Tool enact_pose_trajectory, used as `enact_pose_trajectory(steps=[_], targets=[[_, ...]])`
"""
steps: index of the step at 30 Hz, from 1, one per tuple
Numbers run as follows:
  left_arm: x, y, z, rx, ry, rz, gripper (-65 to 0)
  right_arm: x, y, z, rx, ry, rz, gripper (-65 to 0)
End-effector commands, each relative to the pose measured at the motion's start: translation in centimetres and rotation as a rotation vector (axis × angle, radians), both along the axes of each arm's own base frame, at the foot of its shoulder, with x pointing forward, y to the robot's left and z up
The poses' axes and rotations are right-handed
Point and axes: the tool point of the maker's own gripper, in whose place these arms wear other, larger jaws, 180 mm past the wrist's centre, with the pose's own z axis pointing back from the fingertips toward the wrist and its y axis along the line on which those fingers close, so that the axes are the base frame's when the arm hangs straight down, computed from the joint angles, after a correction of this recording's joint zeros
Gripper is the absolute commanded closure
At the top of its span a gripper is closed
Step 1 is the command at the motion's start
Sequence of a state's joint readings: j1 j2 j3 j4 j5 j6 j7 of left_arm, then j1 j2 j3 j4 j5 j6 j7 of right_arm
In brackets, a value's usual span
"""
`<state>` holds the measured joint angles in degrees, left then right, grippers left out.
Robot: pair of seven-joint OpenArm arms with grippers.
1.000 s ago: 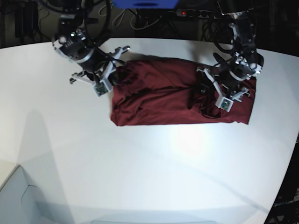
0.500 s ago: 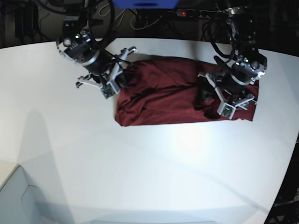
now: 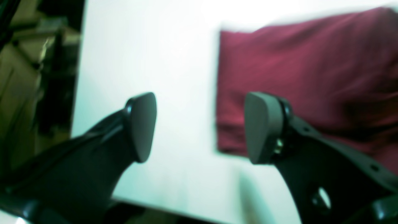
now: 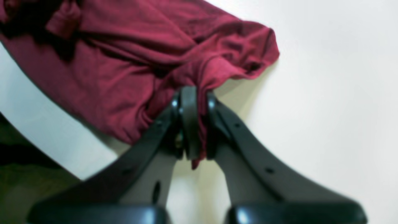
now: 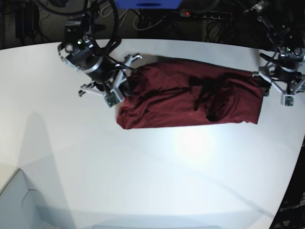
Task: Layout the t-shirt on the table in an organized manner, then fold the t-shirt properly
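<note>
The dark maroon t-shirt (image 5: 181,95) lies as a long wrinkled band across the far half of the white table (image 5: 152,167). My right gripper (image 5: 125,78), at the shirt's left end in the base view, is shut on a bunched fold of the t-shirt (image 4: 124,62); the right wrist view shows cloth pinched at the gripper (image 4: 194,124). My left gripper (image 5: 281,81) hovers just beyond the shirt's right edge. In the left wrist view that gripper (image 3: 199,124) is open over bare table (image 3: 155,46), and the t-shirt (image 3: 311,77) lies behind its right finger.
A power strip (image 5: 205,14) and cables run behind the table's far edge, beside a blue object (image 5: 147,4). A pale box (image 5: 19,200) sits at the front left corner. The table's edge (image 3: 77,77) is close beside the left gripper.
My left arm has left the shirt's right part and swung right and back, past its edge. My right gripper has dragged the shirt's left end slightly to the right.
</note>
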<state>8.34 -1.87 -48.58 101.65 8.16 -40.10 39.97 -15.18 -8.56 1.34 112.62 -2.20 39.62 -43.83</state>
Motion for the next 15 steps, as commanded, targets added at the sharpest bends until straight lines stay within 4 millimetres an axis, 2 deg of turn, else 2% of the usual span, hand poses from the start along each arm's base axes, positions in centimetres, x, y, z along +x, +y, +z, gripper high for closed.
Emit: enact_pose_trajectory(steps=[1, 3, 5, 7, 15], targets=[[0.2, 0.8, 0.4, 0.003, -0.024, 0.011, -43.0, 1.0, 1.2, 1.9, 0.041, -0.069, 0.024, 0.0], [-0.4, 2.3, -1.1, -0.028, 0.002, 0.044, -43.0, 1.1, 1.5, 2.0, 0.034, -0.065, 0.038, 0.0], [-0.7, 2.9, -2.4, -0.081, 0.011, 0.069, -43.0, 1.6, 2.2, 2.5, 0.027, -0.075, 0.060, 0.0], [-0.9, 3.8, -3.0, -0.129, 0.003, 0.093, -43.0, 1.9, 2.3, 2.5, 0.005, -0.065, 0.071, 0.0], [-0.2, 6.3, -3.0, -0.176, -0.026, 0.133, -43.0, 4.0, 2.0, 3.9, -0.033, -0.094, 0.072, 0.0]])
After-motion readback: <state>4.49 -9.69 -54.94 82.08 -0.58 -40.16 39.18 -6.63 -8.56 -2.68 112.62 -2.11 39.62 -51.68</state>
